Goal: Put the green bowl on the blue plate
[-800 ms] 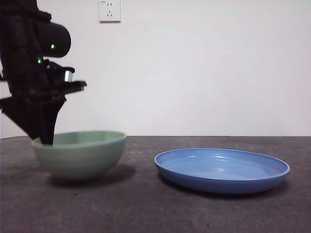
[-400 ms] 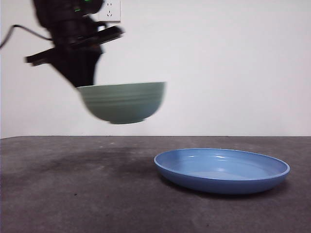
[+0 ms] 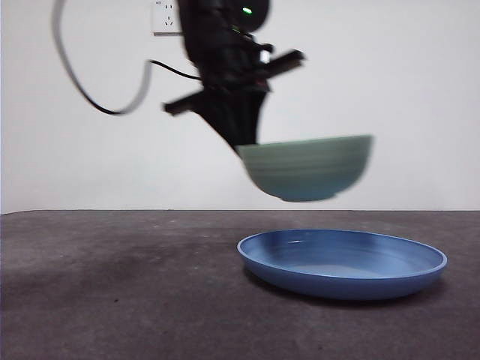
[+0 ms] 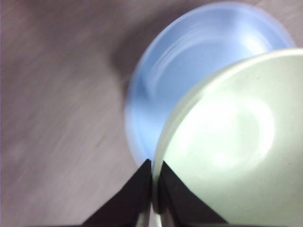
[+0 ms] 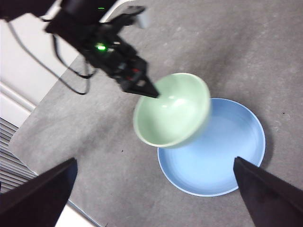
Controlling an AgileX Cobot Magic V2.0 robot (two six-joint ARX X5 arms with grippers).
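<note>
The green bowl (image 3: pixel 309 168) hangs in the air above the left part of the blue plate (image 3: pixel 342 262), not touching it. My left gripper (image 3: pixel 241 144) is shut on the bowl's left rim; in the left wrist view its black jaws pinch the pale rim (image 4: pixel 154 189), with the green bowl (image 4: pixel 232 151) partly covering the blue plate (image 4: pixel 156 94) below. The right wrist view looks down from high up on the green bowl (image 5: pixel 173 109) held over the blue plate (image 5: pixel 218 156) by the left gripper (image 5: pixel 154 92). My right gripper (image 5: pixel 154 208) stands open, far above both, holding nothing.
The dark grey table (image 3: pixel 112 300) runs to a white wall with a socket (image 3: pixel 166 16). The left arm's black cable (image 3: pixel 97 90) loops at the upper left. The table's edge (image 5: pixel 57 189) shows in the right wrist view.
The left gripper has lifted the green bowl off the table and carried it rightward, from the left side to above the blue plate. The plate has not moved.
</note>
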